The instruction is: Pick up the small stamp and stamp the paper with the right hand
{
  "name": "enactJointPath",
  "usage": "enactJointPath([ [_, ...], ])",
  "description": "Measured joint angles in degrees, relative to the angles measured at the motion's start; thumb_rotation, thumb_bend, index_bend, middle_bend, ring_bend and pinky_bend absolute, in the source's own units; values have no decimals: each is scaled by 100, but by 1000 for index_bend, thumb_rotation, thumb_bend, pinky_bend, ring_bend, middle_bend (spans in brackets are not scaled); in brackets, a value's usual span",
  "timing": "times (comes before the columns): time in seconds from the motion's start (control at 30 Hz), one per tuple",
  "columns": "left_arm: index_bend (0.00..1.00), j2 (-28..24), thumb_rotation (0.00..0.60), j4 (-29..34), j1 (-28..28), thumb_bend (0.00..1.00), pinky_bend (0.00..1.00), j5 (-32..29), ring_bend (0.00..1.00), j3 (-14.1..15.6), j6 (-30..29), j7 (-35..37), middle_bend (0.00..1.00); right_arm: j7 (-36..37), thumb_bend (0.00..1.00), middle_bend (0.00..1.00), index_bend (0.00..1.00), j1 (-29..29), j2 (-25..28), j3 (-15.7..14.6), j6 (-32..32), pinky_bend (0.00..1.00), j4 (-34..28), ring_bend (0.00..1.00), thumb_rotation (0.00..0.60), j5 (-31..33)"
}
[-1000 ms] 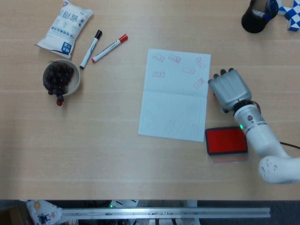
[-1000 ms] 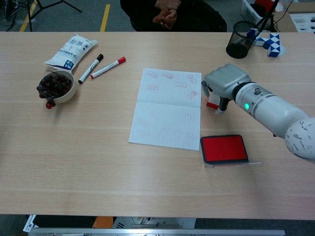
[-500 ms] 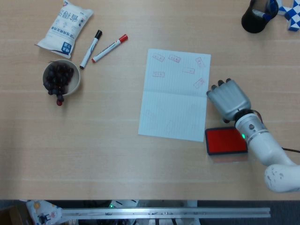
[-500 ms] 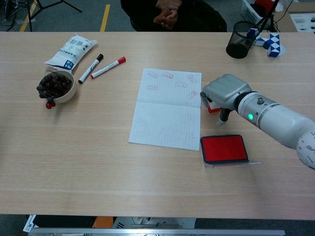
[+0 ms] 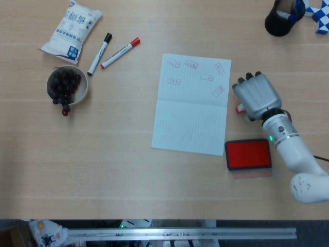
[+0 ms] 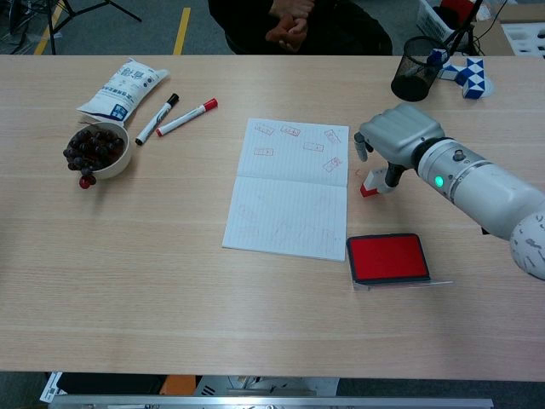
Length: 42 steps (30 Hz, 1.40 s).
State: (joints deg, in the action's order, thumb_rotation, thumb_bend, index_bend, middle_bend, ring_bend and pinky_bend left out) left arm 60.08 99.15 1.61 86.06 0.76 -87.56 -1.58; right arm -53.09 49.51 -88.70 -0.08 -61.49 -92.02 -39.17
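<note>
The small stamp [image 6: 372,182], red with a white part, sits tilted on the table just off the right edge of the paper [image 6: 289,187]. My right hand [image 6: 398,139] hovers over it, fingers curled. The thumb's tip touches the stamp's right side, while the other fingers hang higher, clear of it. From the head view only a red-and-white sliver of the stamp [image 5: 240,109] peeks out under the hand [image 5: 256,95]. The paper [image 5: 193,103] carries several faint red stamp marks near its top. The stamp is not gripped. My left hand is out of sight.
A red ink pad [image 5: 248,154] lies open on the table, just in front of my right forearm. At the left are a bowl [image 5: 85,88] of dark fruit, two markers [image 5: 120,53] and a white bag [image 5: 72,31]. A black pen cup [image 5: 279,20] stands at the back right.
My right hand shifted slightly toward the ink pad over the stamp, then drew back and a little to the right. The stamp shifted only slightly and now stands tilted beside the thumb.
</note>
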Motion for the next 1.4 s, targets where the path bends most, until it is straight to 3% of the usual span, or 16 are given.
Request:
enactJointPath([
  [0.37, 104, 6, 600, -25, 8, 175, 98, -1, 177, 9, 3, 22, 107, -42, 178, 375, 429, -26, -157, 20, 68, 344, 315, 264, 600, 97],
  [1.4, 104, 7, 600, -39, 15, 175, 98, -75, 177, 9, 55, 12, 107, -163, 248, 401, 519, -42, -310, 29, 208, 344, 552, 265, 600, 252],
])
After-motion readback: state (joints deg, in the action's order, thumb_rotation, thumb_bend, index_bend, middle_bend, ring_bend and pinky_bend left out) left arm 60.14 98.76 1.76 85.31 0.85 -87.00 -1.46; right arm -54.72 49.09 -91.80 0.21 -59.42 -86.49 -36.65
